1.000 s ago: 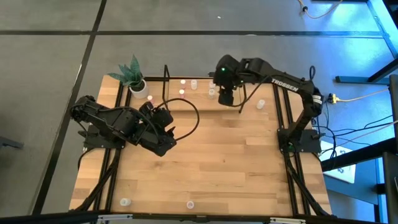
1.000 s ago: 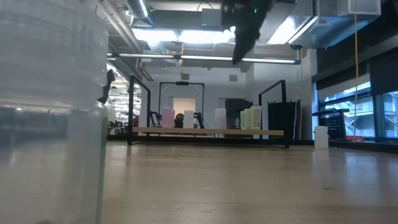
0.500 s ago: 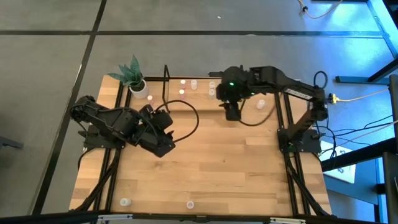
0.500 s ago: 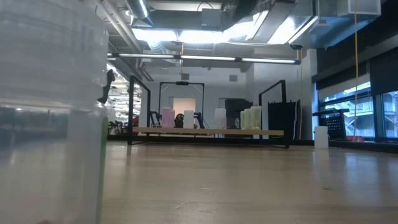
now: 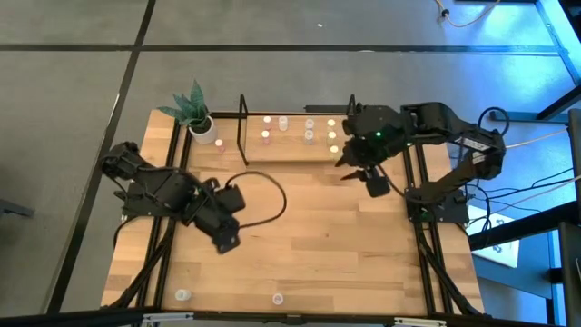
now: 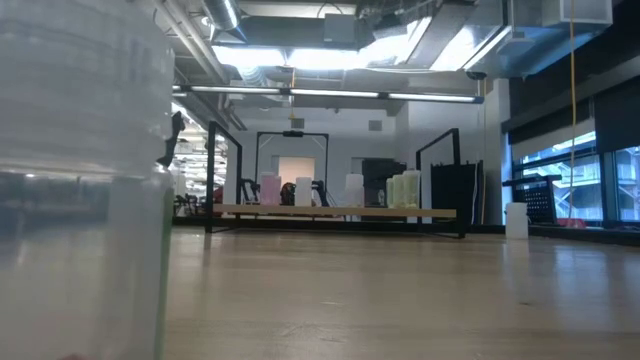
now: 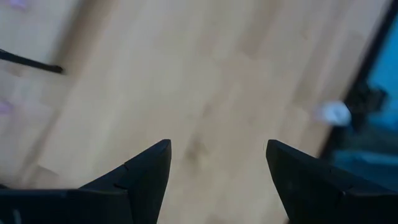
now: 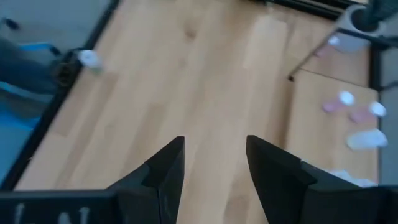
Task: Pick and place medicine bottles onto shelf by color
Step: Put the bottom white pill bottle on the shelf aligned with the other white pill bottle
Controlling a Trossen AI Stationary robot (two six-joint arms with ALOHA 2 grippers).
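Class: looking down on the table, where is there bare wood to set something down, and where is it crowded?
Bare: the table's broad middle, between the left gripper and right gripper, down to two stray bottles near the front edge. Crowded: the shelf at the back, dotted with bottles beside the potted plant.

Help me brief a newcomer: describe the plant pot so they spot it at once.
Start at the wooden table and go to its far left corner, just outside the shelf. The plant pot stands there, white, with green leaves. It is far bigger than the tiny medicine bottles on the shelf.
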